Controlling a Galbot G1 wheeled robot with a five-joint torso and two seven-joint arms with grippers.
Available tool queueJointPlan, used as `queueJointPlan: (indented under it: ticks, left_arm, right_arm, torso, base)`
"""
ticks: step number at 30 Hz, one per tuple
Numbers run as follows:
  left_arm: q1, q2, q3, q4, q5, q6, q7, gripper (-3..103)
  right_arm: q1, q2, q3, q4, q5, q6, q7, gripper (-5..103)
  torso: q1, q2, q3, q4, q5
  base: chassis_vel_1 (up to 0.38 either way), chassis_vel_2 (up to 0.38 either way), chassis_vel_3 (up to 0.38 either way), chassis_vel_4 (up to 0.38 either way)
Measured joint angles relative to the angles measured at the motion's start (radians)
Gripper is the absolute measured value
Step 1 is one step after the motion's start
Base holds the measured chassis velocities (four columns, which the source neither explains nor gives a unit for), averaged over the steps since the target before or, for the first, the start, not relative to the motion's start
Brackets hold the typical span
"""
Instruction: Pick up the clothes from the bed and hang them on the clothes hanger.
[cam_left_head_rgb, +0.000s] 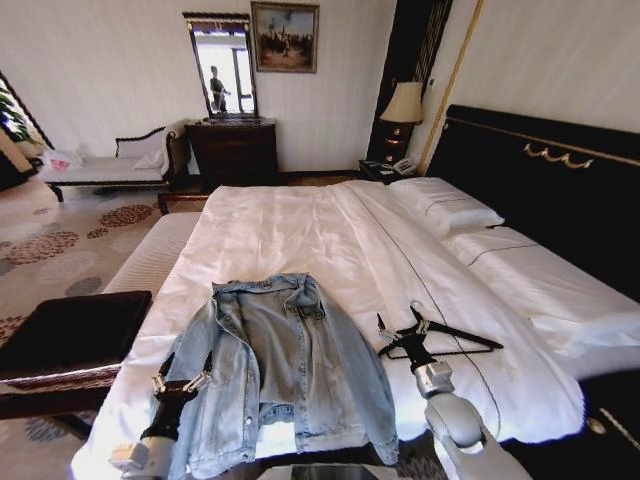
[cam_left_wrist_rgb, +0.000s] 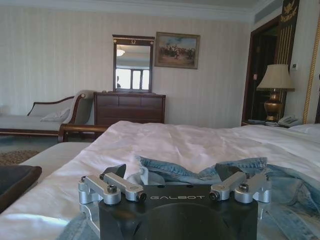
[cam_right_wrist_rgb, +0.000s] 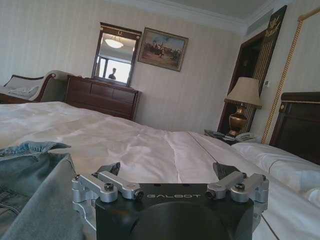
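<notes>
The clothes, one light-blue denim jacket, lie spread collar-up on the near part of the bed, a wide bed with white sheets. Over the jacket's left sleeve my left gripper stands open, and its wrist view has the collar just beyond the fingers. The clothes hanger, thin and black, lies flat on the sheet to the right of the jacket. My right gripper is open at the hanger's near left end, holding nothing. The right wrist view has the jacket off to one side.
A dark low table stands at the bed's left near corner, beside a pale bench. Pillows lie against the black headboard. A dresser, a lamp and a chaise line the far wall.
</notes>
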Motion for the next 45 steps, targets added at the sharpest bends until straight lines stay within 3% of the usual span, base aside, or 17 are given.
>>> queueJointPlan:
  ticks: [18, 24, 27, 28, 31, 32, 33, 36, 37, 38, 40, 41, 44, 45]
  left_arm:
    - [0.015, -0.004, 0.007, 0.009, 0.006, -0.009, 0.002, 100]
    - [0.016, -0.012, 0.003, 0.016, -0.008, -0.016, 0.003, 100]
    - [0.023, -0.013, 0.002, 0.021, -0.013, -0.024, 0.005, 100]
    - [0.023, -0.013, 0.002, 0.021, -0.013, -0.024, 0.005, 100]
    - [0.032, -0.01, 0.003, 0.028, -0.014, -0.035, 0.005, 100]
    - [0.032, -0.01, 0.003, 0.028, -0.014, -0.035, 0.005, 100]
    - [0.035, -0.01, 0.005, 0.034, -0.014, -0.041, 0.005, 100]
    - [0.042, -0.009, 0.012, 0.049, -0.015, -0.059, 0.006, 100]
    - [0.043, -0.01, 0.013, 0.052, -0.015, -0.064, 0.005, 100]
    - [0.043, -0.01, 0.013, 0.052, -0.015, -0.064, 0.005, 100]
    - [0.043, -0.011, 0.022, 0.058, -0.017, -0.07, 0.005, 100]
    - [0.043, -0.011, 0.022, 0.058, -0.017, -0.07, 0.005, 100]
    - [0.039, -0.009, 0.028, 0.062, -0.014, -0.074, 0.006, 100]
    - [0.039, -0.009, 0.028, 0.062, -0.014, -0.074, 0.006, 100]
  right_arm:
    - [0.001, -0.01, 0.001, -0.02, 0.014, -0.021, 0.006, 100]
    - [-0.015, -0.069, 0.023, -0.012, 0.048, -0.046, 0.014, 100]
    - [-0.017, -0.159, 0.046, 0.005, 0.164, -0.133, 0.012, 100]
    - [-0.017, -0.159, 0.046, 0.005, 0.164, -0.133, 0.012, 100]
    - [-0.008, -0.279, 0.062, 0.045, 0.306, -0.281, -0.003, 100]
    - [-0.008, -0.279, 0.062, 0.045, 0.306, -0.281, -0.003, 100]
    - [0.011, -0.356, 0.066, 0.062, 0.365, -0.36, -0.015, 100]
    - [0.109, -0.539, 0.031, 0.068, 0.472, -0.503, -0.052, 100]
    - [0.152, -0.586, 0.009, 0.064, 0.498, -0.544, -0.063, 100]
    - [0.152, -0.586, 0.009, 0.064, 0.498, -0.544, -0.063, 100]
    - [0.251, -0.692, -0.033, 0.059, 0.57, -0.661, -0.115, 100]
    - [0.251, -0.692, -0.033, 0.059, 0.57, -0.661, -0.115, 100]
    - [0.348, -0.828, -0.069, 0.03, 0.627, -0.796, -0.275, 100]
    - [0.348, -0.828, -0.069, 0.03, 0.627, -0.796, -0.275, 100]
  torso:
    - [0.0, 0.0, 0.0, 0.0, 0.0]
    - [0.0, 0.0, 0.0, 0.0, 0.0004]
    - [0.0, 0.0, 0.0, -0.0003, 0.0005]
    - [0.0, 0.0, 0.0, -0.0003, 0.0005]
    - [0.0, 0.0, 0.0, -0.0002, 0.0]
    - [0.0, 0.0, 0.0, -0.0002, 0.0]
    - [0.0, 0.0, 0.0, -0.0002, -0.0002]
    - [0.0, 0.0, 0.0, 0.0001, -0.0001]
    - [0.0, 0.0, 0.0, 0.0002, 0.0]
    - [0.0, 0.0, 0.0, 0.0002, 0.0]
    - [0.0, 0.0, 0.0, 0.0009, 0.0003]
    - [0.0, 0.0, 0.0, 0.0009, 0.0003]
    - [0.0, 0.0, 0.0, 0.0001, -0.0002]
    - [0.0, 0.0, 0.0, 0.0001, -0.0002]
  base:
    - [-0.089, -0.09, 0.09, 0.087]
    - [-0.106, -0.101, 0.103, 0.111]
    - [-0.016, -0.026, 0.009, 0.011]
    - [0.0, 0.0, 0.0, 0.0]
    - [0.0, 0.0, 0.0, 0.0]
    - [0.0, 0.0, 0.0, 0.0]
    - [0.0, 0.0, 0.0, 0.0]
    - [0.0, 0.0, 0.0, 0.0]
    - [0.0, 0.0, 0.0, 0.0]
    - [0.0, 0.0, 0.0, 0.0]
    - [0.0, 0.0, 0.0, 0.0]
    - [0.0, 0.0, 0.0, 0.0]
    - [0.0, 0.0, 0.0, 0.0]
    - [0.0, 0.0, 0.0, 0.0]
